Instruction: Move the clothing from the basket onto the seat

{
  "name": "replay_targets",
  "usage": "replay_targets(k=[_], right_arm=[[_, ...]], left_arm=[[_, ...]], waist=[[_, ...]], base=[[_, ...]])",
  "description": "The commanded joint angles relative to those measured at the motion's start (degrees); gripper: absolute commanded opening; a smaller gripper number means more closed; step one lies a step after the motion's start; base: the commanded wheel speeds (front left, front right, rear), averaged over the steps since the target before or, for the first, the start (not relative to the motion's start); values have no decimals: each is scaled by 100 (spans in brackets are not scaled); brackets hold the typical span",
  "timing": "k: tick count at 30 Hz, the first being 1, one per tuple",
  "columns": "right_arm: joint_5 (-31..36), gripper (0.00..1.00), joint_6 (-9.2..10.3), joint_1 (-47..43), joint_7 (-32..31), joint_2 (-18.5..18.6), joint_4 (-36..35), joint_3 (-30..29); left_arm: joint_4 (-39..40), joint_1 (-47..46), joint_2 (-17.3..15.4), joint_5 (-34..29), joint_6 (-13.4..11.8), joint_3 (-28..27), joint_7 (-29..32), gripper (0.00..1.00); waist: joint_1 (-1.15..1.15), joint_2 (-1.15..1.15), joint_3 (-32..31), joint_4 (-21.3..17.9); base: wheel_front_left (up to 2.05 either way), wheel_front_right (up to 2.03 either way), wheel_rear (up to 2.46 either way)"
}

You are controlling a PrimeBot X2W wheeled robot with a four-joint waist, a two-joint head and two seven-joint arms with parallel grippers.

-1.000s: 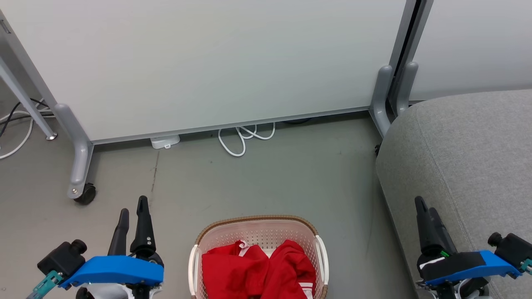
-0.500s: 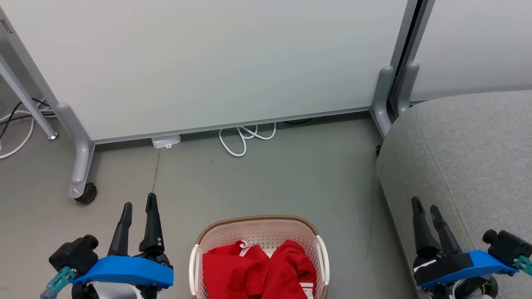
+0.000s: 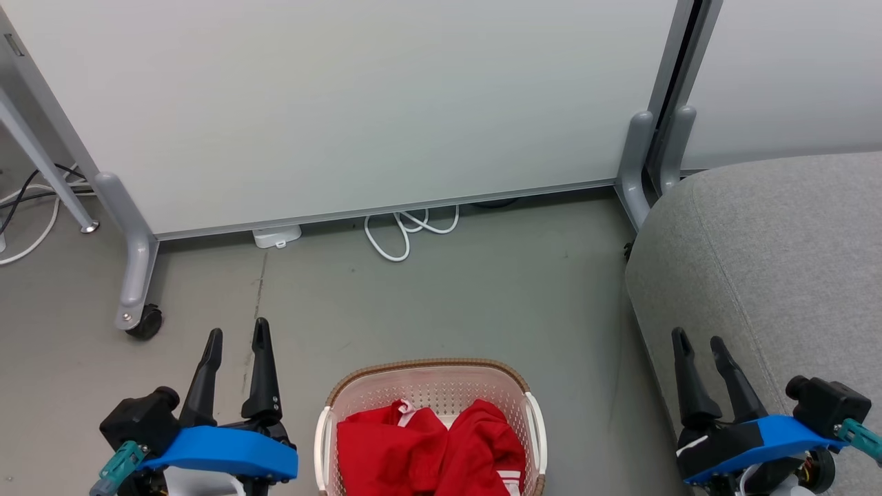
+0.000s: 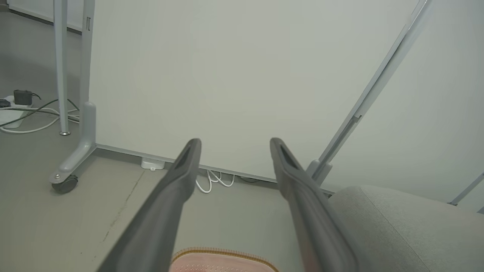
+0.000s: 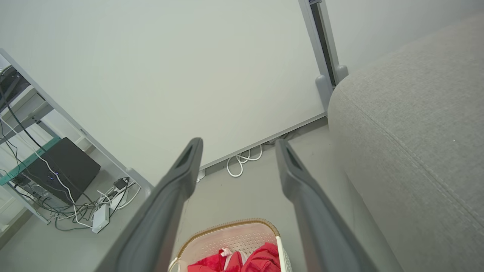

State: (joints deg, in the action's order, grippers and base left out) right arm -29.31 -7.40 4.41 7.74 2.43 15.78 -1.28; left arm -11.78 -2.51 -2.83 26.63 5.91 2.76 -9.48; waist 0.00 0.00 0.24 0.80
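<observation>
Step in hand, by my reading: approach before the first pick. Nothing is lifted yet, and no red shows on the visible part of the seat.

Layout, all placed from the basket (image 3: pixel 427 363):
- Left of it, apart from its rim, the left tool (image 3: pixel 238 328) hangs over the floor (image 3: pixel 448 296). Its fingers are spread with nothing between them and point away from the robot, toward the partition (image 3: pixel 344 103) beyond the basket.
- Inside it, toward the near side, lies the clothing (image 3: pixel 427 448). The far inner wall is bare, perforated plastic.
- Well to its right, the right tool (image 3: pixel 697 337) is also spread and empty, and sits over the seat's near edge.
- Right of it, across a strip of floor, is the seat (image 3: pixel 778 262), grey woven fabric with a rounded corner.

Next move, as a judgement: one tool has to turn inward and come down over the basket, fingers apart, then close on a raised fold of red cloth. The left tool looks nearer. The lift must clear the brown rim before carrying rightward to the seat.

Look of the clothing: two crumpled bright red heaps side by side and touching — the right heap rides slightly higher. A white band shows at the top where they meet, and white stripes at the lower right. The fabric looks limp, so it will likely drape, and one piece may drag the other up with it. The head view's bottom edge cuts off the near part.
</observation>
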Motion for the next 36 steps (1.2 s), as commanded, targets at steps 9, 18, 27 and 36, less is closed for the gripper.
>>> replay_targets(k=[9,18,27,36], right_arm=[[581,100,-11,48,82,49,-99,84],[953,100,-12,30,115,53,-68,117],[1303,100,-13,63,216,55,-8,144],[1607,100,-14,115,336,58,75,176]], left_arm=[[33,-18,-24,-553,45,70,-157,100],[-33,-16,-24,-981,63,83,-273,100],[-115,-4,-13,-992,109,76,-379,100],[-207,-41,-9,-1157,116,98,-479,100]], waist=[[0,0,-7,28],[0,0,-13,55],[0,0,-11,63],[0,0,-29,61]], base=[[0,0,0],[0,0,0],[0,0,0],[0,0,0]])
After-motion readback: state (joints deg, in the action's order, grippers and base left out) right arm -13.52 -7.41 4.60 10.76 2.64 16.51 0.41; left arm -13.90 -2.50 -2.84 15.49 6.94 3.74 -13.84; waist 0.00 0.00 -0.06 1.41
